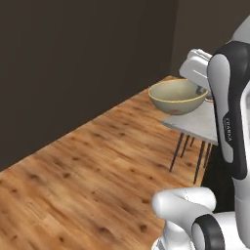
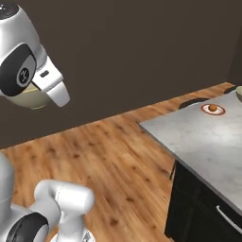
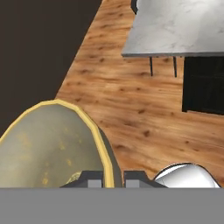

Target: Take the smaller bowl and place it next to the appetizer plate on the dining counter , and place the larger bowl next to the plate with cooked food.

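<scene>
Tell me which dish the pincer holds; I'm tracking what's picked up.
The yellow-rimmed beige bowl, clamped at its rim by the pincer and held in the air; the small red-rimmed plate with orange food sits on the grey counter.

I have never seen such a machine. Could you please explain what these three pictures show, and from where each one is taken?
It is a white robot arm on a driving base, in a computer-made kitchen. Two cameras ride on the base, behind the arm to its left and right. The third sits on the hand and looks along the gripper. The gripper is shut on the rim of a yellowish bowl, carried in the air above the wooden floor. Ahead is a grey counter. On it lies a small plate with something round and orange on it. Dark stools stand by the counter.
</scene>
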### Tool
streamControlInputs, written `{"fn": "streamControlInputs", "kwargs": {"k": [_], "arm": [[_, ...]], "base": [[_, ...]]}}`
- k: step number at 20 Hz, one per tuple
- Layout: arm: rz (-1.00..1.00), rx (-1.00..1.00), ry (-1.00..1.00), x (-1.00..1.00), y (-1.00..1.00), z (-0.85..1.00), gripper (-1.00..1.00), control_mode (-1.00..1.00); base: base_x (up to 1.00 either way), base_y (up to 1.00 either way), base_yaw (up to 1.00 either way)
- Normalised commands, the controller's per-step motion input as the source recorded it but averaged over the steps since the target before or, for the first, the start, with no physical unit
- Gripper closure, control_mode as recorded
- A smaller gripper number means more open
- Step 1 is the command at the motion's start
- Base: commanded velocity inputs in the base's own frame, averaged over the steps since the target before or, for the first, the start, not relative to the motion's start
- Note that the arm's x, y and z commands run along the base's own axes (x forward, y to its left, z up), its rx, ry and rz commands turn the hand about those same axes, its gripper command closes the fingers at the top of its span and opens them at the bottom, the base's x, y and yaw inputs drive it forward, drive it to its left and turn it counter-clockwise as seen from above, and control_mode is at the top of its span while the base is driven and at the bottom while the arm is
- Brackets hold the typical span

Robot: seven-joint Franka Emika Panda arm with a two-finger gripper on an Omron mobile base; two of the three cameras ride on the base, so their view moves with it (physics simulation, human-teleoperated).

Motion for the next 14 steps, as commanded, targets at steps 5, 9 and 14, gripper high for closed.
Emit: {"fn": "streamControlInputs", "kwargs": {"k": [5,9,14], "arm": [[0.00,0.00,0.00,0.00,0.00,0.00,1.00,1.00],[0.00,0.00,0.00,0.00,0.00,0.00,1.00,1.00],[0.00,0.00,0.00,0.00,0.00,0.00,1.00,1.00]], "base": [[1.00,0.30,-0.39],[0.98,0.49,-0.41],[0.73,0.50,-0.40]]}}
